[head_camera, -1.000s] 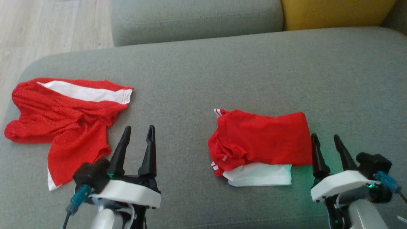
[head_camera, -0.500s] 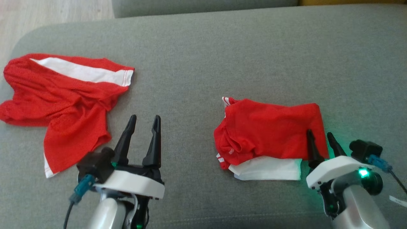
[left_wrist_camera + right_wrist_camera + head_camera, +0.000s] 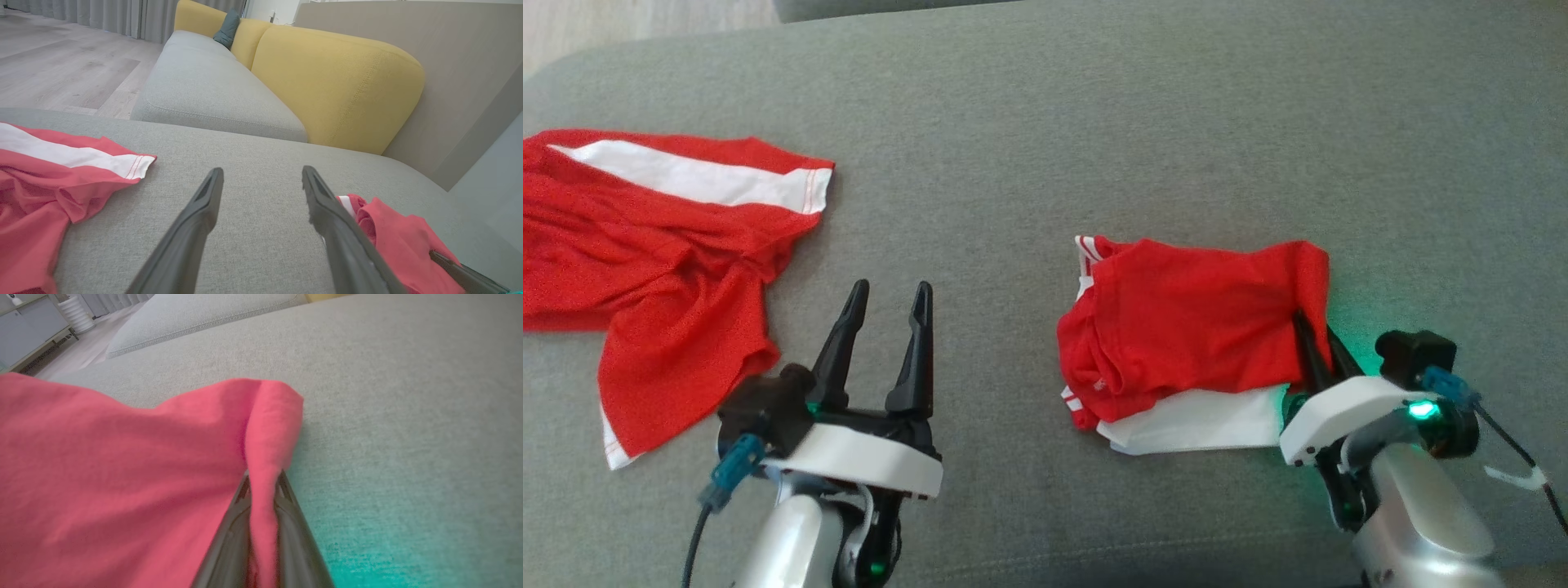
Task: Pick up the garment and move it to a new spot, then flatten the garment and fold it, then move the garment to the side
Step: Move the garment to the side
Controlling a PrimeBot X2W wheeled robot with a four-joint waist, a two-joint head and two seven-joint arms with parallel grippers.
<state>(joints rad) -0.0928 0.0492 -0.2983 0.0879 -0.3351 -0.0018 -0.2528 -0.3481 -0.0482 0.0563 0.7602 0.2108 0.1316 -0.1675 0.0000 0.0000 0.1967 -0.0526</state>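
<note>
The garment (image 3: 1192,327) is a small red bundle on the right part of the grey sofa seat (image 3: 1094,122). A flat white layer (image 3: 1201,420) peeks out from under its near edge. It looks folded over on itself, though its left end is bunched up.

The right pincer (image 3: 1313,343) is shut on the garment's right edge. In the right wrist view, a strip of red cloth (image 3: 122,477) runs down between the 2 dark fingers (image 3: 229,539), which squeeze it. The left pincer (image 3: 891,286) is spread wide and holds nothing. It hovers over bare sofa between the garment and a 2nd red piece with a white stripe (image 3: 654,245), which lies crumpled well off to the left.

The step looks like a pick-up. Since the bundle seems folded, it is likely the move to the side, but that is not sure. Next, the right arm would need to lift gently and carry the cloth so the fold does not fall open.

The fingertips are tucked in the cloth, so how many layers they caught cannot be told. Whether the white layer belongs to the garment is unclear. The striped piece is cut off at the left edge of the head view.
</note>
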